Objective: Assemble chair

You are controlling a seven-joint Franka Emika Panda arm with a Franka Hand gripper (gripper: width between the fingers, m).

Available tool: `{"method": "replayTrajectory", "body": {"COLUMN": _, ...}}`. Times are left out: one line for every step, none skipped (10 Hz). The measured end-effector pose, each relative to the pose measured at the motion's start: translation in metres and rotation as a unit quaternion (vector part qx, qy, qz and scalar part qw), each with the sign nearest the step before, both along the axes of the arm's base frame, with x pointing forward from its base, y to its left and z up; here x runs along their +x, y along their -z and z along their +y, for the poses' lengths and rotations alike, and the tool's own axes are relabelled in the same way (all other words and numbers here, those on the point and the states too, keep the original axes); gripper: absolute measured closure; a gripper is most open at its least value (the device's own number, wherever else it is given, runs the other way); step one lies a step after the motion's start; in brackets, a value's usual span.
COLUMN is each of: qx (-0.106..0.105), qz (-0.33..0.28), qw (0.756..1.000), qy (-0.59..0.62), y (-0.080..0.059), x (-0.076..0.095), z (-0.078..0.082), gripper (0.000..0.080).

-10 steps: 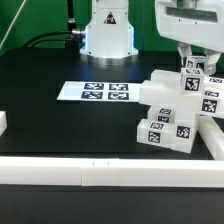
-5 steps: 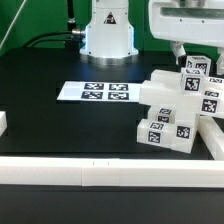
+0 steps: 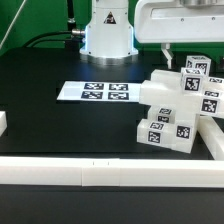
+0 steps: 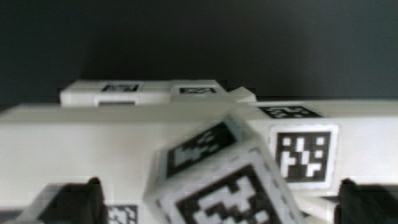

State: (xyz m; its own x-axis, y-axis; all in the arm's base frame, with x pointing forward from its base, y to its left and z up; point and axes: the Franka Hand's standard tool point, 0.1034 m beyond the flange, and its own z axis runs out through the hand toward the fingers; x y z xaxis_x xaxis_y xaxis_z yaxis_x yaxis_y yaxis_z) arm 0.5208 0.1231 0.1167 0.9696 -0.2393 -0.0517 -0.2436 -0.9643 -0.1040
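The chair [image 3: 178,107] is seen at 3 o'clock on the tabletop [image 3: 50,70], marker board [image 3: 95,92] beside it. The tool [image 4: 214,200] is spread wide, holding nothing.

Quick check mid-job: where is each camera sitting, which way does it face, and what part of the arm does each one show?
Exterior view: off the arm, above the near border rail, looking across the black table at the arm's white base; the flat white marker board lies mid-table, and the gripper hangs at the exterior view's right above the blocky matte-white tagged chair pieces.
Wrist view: on the wrist, looking close at the chair pieces; only two dark fingertips show.
Shared: the tagged chair pieces.
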Motion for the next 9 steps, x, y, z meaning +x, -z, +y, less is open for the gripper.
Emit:
{"method": "replayTrajectory", "body": {"qx": -0.007, "qz": 0.002, "qw": 0.999, "qy": -0.033, "y": -0.0014, "x": 0.001, "z": 0.0018, "gripper": 0.0151}}
{"method": "replayTrajectory", "body": {"qx": -0.02, "qz": -0.008, "qw": 0.994, "qy": -0.105, "y": -0.0022, "x": 0.0017, "z": 0.004, "gripper": 0.0151}}
{"method": "replayTrajectory", "body": {"qx": -0.024, "qz": -0.014, "qw": 0.988, "qy": -0.152, "y": -0.002, "x": 0.0016, "z": 0.0058, "gripper": 0.0151}}
{"method": "replayTrajectory", "body": {"qx": -0.023, "qz": -0.017, "qw": 0.983, "qy": -0.181, "y": -0.0019, "x": 0.0021, "z": 0.0039, "gripper": 0.0196}}
{"method": "replayTrajectory", "body": {"qx": -0.023, "qz": -0.017, "qw": 0.983, "qy": -0.181, "y": -0.0019, "x": 0.0021, "z": 0.0039, "gripper": 0.0196}}
{"method": "replayTrajectory", "body": {"qx": -0.023, "qz": -0.017, "qw": 0.983, "qy": -0.181, "y": -0.0019, "x": 0.002, "z": 0.004, "gripper": 0.0377}}
{"method": "replayTrajectory", "body": {"qx": -0.023, "qz": -0.016, "qw": 0.984, "qy": -0.177, "y": -0.0019, "x": 0.0021, "z": 0.0039, "gripper": 0.0377}}
{"method": "replayTrajectory", "body": {"qx": -0.023, "qz": -0.016, "qw": 0.985, "qy": -0.171, "y": -0.0019, "x": 0.0021, "z": 0.0039, "gripper": 0.0514}}
{"method": "replayTrajectory", "body": {"qx": -0.023, "qz": -0.016, "qw": 0.985, "qy": -0.171, "y": -0.0019, "x": 0.0021, "z": 0.0039, "gripper": 0.0514}}
